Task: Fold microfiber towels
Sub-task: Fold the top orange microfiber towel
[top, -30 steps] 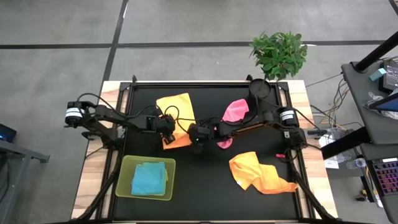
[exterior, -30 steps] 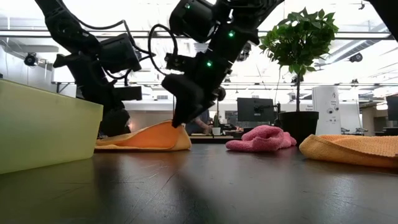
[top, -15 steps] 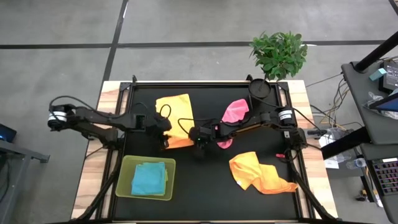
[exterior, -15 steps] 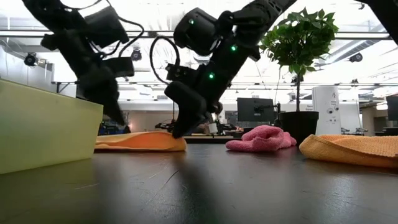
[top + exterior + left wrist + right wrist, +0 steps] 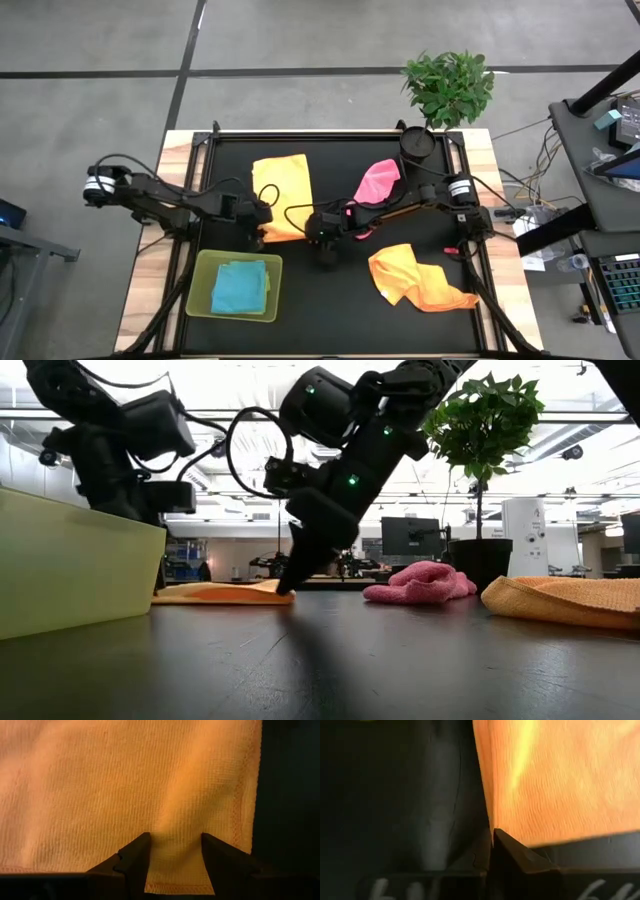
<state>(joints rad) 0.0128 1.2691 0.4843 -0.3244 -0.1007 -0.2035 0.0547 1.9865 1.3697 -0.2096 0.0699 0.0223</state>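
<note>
— Two grippers meet the flat, ribbed orange towel (image 5: 281, 183) mid-mat?
— Yes. Left gripper (image 5: 172, 851) spread, straddling its hem; right gripper (image 5: 492, 840) clenched at its corner, grasp unclear.

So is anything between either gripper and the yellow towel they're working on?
Nothing visible. The left gripper stands open over the yellow towel near edge; the right gripper is shut at its corner.
</note>
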